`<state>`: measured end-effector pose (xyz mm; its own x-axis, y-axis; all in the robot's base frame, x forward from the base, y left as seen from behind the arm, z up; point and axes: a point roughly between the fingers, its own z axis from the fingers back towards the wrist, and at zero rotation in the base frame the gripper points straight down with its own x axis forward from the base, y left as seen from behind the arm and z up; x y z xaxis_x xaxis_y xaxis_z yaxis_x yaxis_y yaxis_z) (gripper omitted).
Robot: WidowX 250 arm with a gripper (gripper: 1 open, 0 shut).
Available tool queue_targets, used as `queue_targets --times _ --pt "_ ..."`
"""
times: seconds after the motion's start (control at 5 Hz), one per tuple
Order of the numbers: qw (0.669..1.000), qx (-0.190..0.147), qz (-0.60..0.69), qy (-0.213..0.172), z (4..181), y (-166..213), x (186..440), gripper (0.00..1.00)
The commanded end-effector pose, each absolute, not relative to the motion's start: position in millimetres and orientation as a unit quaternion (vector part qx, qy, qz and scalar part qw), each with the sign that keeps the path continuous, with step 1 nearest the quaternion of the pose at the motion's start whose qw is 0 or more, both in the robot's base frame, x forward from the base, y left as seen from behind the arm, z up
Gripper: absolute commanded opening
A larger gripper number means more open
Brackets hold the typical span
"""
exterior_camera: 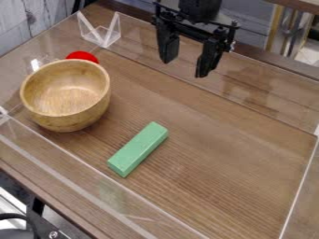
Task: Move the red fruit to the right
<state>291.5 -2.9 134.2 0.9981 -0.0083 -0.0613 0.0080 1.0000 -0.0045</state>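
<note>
With its 2 fingers spread and empty, the gripper (187,58) hangs well right of the red fruit (82,57), which sits half hidden behind the wooden bowl (65,93), so approaching from above probably avoids the bowl's rim.

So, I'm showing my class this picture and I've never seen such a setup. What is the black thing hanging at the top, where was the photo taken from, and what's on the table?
The black thing is a robot arm's pincer, pointing down with its fingers apart, holding nothing. The single photo looks down at an angle across a wooden table edged by clear plastic walls. On it sit a round wooden bowl at the left, a flat green rectangular block near the middle, and a small glossy red fruit peeking out behind the bowl, partly hidden.
</note>
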Motion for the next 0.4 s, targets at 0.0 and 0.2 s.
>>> queue_targets --times 0.0,0.2 --pt "0.999 -0.002 -0.021 0.042 137.1 3 284 1.00" --pt "0.997 -0.002 -0.057 0.048 136.4 32 286 1.00"
